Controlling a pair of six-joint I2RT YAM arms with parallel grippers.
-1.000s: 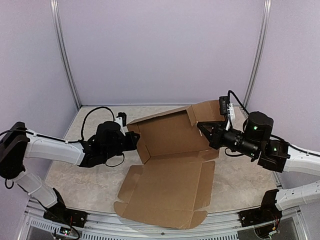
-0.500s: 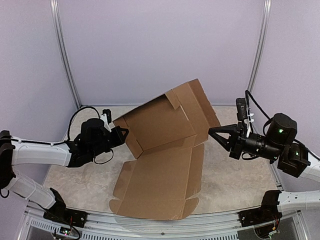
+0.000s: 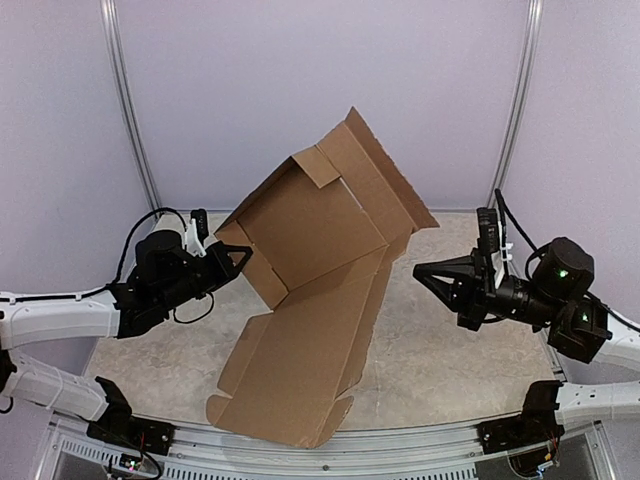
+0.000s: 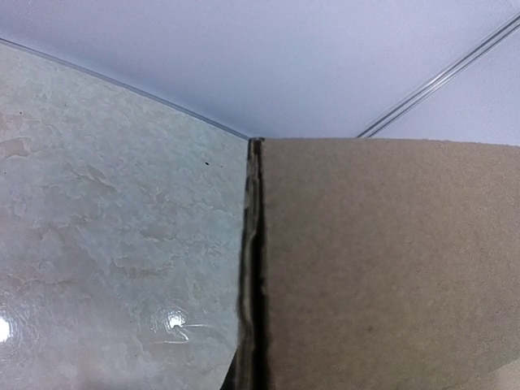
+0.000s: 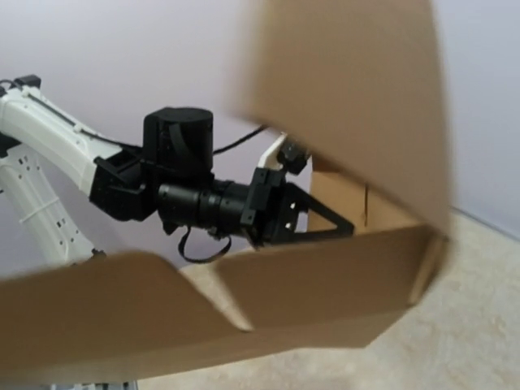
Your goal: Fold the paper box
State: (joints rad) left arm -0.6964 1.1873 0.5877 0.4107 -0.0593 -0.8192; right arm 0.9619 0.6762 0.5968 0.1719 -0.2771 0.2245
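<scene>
The paper box (image 3: pixel 320 260) is a brown cardboard sheet with flaps, tilted steeply; its top corner is high against the back wall and its near-left corner rests on the table. My left gripper (image 3: pixel 243 256) is shut on the box's left side flap. In the left wrist view the box (image 4: pixel 390 268) fills the right half, with its edge running down to the bottom centre, and no fingers show. My right gripper (image 3: pixel 417 269) is shut, a short gap right of the box's right edge. The right wrist view shows blurred box (image 5: pixel 325 284) panels close up, with the left gripper (image 5: pixel 345 229) behind them.
The marbled table (image 3: pixel 460 340) is bounded by purple walls. Metal posts stand at the back left (image 3: pixel 125 110) and back right (image 3: pixel 520 100). A metal rail (image 3: pixel 300 455) runs along the near edge between the arm bases.
The box was already held up and has swung further to a steep tilt, its right side rising. The left gripper drew left and upward with the flap. The right gripper pulled back to the right, away from the box.
</scene>
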